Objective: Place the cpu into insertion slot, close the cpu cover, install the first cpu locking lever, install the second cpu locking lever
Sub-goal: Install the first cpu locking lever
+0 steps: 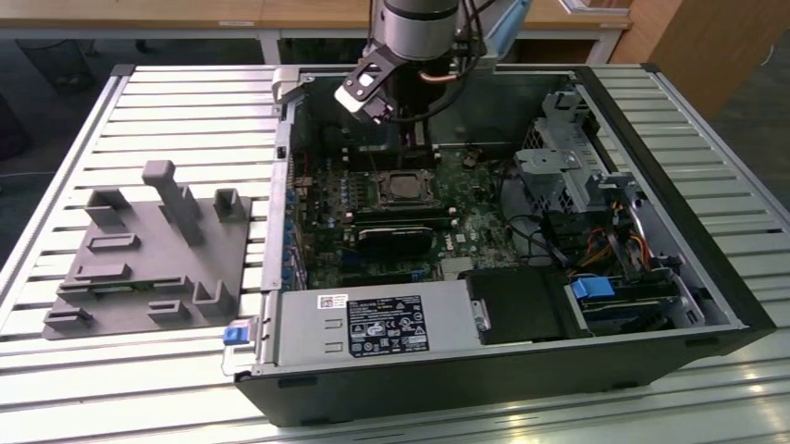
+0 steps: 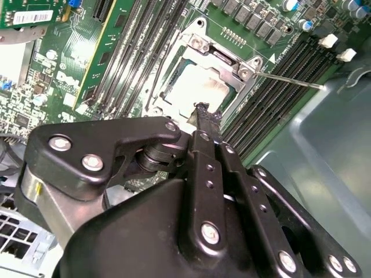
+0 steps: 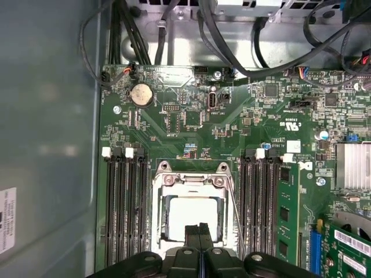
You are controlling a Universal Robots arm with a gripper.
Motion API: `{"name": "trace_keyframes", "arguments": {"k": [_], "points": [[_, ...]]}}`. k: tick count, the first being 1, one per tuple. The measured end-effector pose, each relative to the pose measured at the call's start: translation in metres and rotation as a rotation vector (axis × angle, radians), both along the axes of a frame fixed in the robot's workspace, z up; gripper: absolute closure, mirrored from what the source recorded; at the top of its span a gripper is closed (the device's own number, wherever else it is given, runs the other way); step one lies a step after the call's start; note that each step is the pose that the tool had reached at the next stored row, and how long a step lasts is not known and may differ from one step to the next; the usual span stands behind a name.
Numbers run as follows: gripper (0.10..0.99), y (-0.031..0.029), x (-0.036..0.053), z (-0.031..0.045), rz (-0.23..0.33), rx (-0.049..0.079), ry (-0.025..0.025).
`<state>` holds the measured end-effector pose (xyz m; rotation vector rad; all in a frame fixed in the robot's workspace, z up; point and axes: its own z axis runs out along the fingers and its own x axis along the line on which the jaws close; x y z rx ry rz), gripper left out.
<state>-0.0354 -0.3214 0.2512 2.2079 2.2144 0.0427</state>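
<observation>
**Socket area, end effector above.** The cpu [image 3: 191,215], pale metal top uppermost, lies seated in the insertion slot [image 3: 163,223] on the green motherboard [image 3: 191,124]. The cpu cover [image 3: 190,180] lies down over it, and its square window frames the chip. A thin wire locking lever [image 2: 290,80] runs from one corner of the cover out over the neighbouring memory slots [image 3: 124,208]. Whether it is latched cannot be told.

The end effector [image 3: 199,230] hangs directly over one edge of the chip in both wrist views. Its two black fingers [image 2: 204,124] are pressed together with nothing between them. Contact between the fingertips and the cover cannot be made out.

In the exterior view the socket sits in the far half of the board, inside an open computer case [image 1: 691,277] lying on its side. A memory module [image 1: 395,239] lies just nearer than the socket. A grey power supply [image 1: 370,328] occupies the near corner of the case on the exterior view's left. The case rests on a slatted tabletop [image 1: 148,388]. A grey fixture block [image 1: 148,254] stands on the same tabletop, at the exterior view's left and apart from the case.
</observation>
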Motion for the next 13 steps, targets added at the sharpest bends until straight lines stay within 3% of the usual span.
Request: {"name": "trace_keyframes", "arguments": {"k": [13], "points": [[0.98, 0.0, 0.0, 0.0236, 0.0, 0.0, 0.0001]]}}
